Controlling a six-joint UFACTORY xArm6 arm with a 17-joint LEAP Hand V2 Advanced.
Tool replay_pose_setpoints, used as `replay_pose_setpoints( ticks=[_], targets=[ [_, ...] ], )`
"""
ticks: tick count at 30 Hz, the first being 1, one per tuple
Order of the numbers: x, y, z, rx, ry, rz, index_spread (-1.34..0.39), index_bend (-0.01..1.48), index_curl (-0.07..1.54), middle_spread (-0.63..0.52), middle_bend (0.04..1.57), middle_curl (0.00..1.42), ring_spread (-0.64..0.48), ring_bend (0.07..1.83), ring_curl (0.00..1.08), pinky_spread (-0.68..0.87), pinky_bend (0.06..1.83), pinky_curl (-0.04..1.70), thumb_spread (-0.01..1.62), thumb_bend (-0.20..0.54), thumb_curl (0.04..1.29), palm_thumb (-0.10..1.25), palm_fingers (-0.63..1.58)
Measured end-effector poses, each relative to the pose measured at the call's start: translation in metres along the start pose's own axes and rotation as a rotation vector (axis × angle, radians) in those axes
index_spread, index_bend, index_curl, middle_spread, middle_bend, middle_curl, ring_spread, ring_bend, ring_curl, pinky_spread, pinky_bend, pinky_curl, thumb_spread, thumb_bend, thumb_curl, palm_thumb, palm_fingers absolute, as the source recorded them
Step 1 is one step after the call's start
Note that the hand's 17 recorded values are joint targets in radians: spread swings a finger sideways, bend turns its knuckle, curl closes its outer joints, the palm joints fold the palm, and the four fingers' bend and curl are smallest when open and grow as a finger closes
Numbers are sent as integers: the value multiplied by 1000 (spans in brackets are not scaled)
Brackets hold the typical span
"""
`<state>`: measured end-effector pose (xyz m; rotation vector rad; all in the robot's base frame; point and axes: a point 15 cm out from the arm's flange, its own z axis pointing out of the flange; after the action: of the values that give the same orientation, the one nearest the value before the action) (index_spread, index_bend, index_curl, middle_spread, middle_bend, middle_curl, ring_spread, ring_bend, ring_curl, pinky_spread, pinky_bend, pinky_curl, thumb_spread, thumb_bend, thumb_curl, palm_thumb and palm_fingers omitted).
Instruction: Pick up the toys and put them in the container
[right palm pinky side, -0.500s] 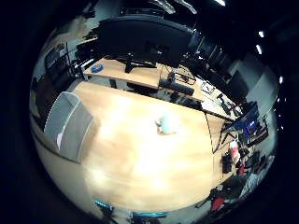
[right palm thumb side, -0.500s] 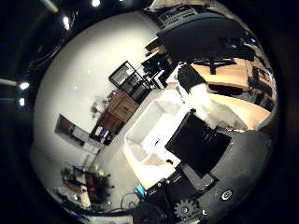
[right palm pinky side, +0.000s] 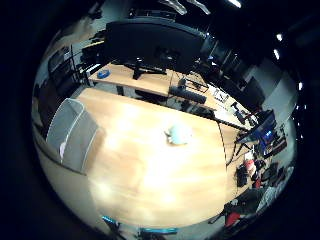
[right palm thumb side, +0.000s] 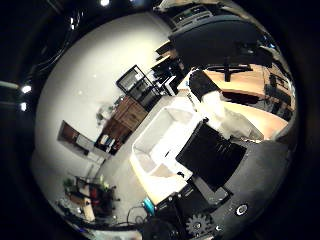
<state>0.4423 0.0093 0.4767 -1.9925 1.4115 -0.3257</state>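
Note:
In the right little finger side palm view, a small pale blue-white toy (right palm pinky side: 180, 133) lies on a light wooden table (right palm pinky side: 150, 170), near its middle. A grey mesh container (right palm pinky side: 73, 130) stands at one end of the table, away from the toy, with something pink (right palm pinky side: 63, 150) inside it. The toy looks small, so the hand is high above it. In the right thumb side palm view, black and geared parts of the hand (right palm thumb side: 212, 160) fill one side.
Desks with a large dark monitor (right palm pinky side: 150, 42) and chairs stand beyond the table. Cluttered gear (right palm pinky side: 255, 160) lies on the floor past another table edge. The right thumb side palm view shows a white wall, dark shelving (right palm thumb side: 135, 85) and a pale box-like thing (right palm thumb side: 160, 145).

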Motion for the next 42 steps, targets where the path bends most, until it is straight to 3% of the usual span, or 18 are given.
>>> replay_pose_setpoints(
  ticks=[10, 25, 33, 42],
  targets=[
    [101, 5, 27, -44, 112, 129, -691, 254, 434, -527, 196, 323, -407, 916, 314, -281, 925, -11, 968, -27, 497, 626, 755],
    [218, -2, 72, -148, 159, 202, -684, 299, 449, -486, 204, 335, -391, 904, 299, -77, 744, -15, 968, -28, 497, 619, 686],
    [263, 11, 114, -235, 102, 258, -677, 287, 444, -474, 200, 338, -388, 890, 290, -16, 730, -13, 965, -31, 496, 601, 671],
    [286, 34, 156, -297, 141, 236, -675, 281, 440, -465, 195, 335, -387, 896, 285, 26, 708, -14, 958, -38, 493, 554, 666]
  ],
)
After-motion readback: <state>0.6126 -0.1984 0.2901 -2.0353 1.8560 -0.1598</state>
